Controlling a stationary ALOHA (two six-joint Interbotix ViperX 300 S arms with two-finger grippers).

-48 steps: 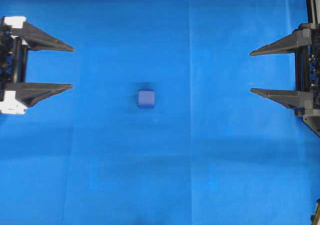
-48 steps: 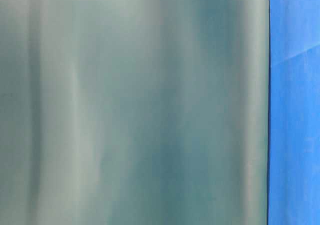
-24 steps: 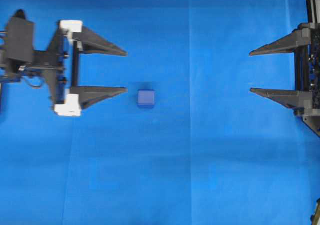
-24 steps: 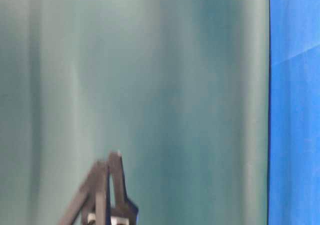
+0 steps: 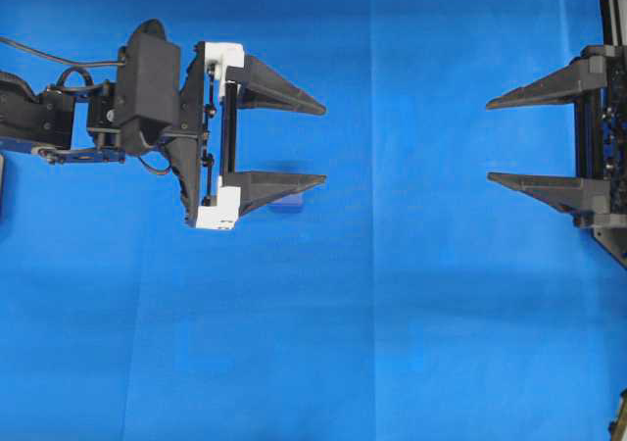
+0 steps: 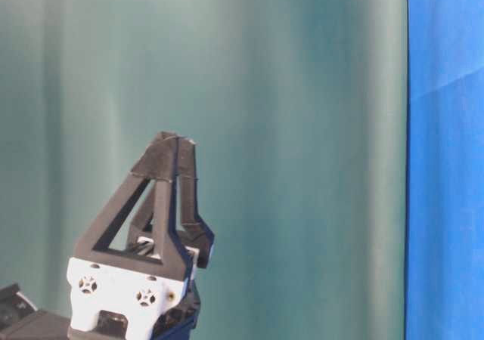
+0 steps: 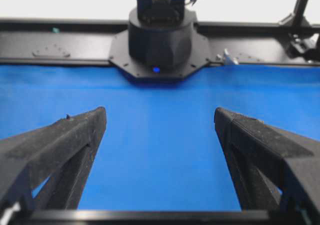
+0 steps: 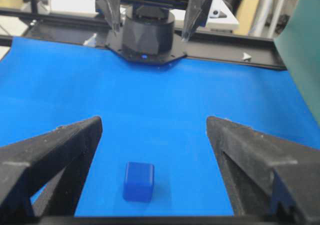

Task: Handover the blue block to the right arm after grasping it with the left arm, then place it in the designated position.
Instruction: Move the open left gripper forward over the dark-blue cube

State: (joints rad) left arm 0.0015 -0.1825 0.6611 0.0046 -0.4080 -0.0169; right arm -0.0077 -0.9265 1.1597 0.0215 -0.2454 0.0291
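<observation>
Over the last second our left gripper (image 5: 323,143) has swept in from the left edge of the blue-covered counter (image 5: 392,314) with its jaws spread wide and empty, and its lower finger now overlaps the blue block (image 5: 288,202) from above, so the cube lies off-centre, not between the fingers. Our right gripper (image 5: 490,139) waits spread and empty, well apart. We judge the grasp not yet begun: the left arm needs shifting sideways and lowering.

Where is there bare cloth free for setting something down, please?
The blue cloth lies bare across the whole lower half and in the gap between the left claw and right claw. It is crowded only under the left claw, where the blue block sits.
</observation>
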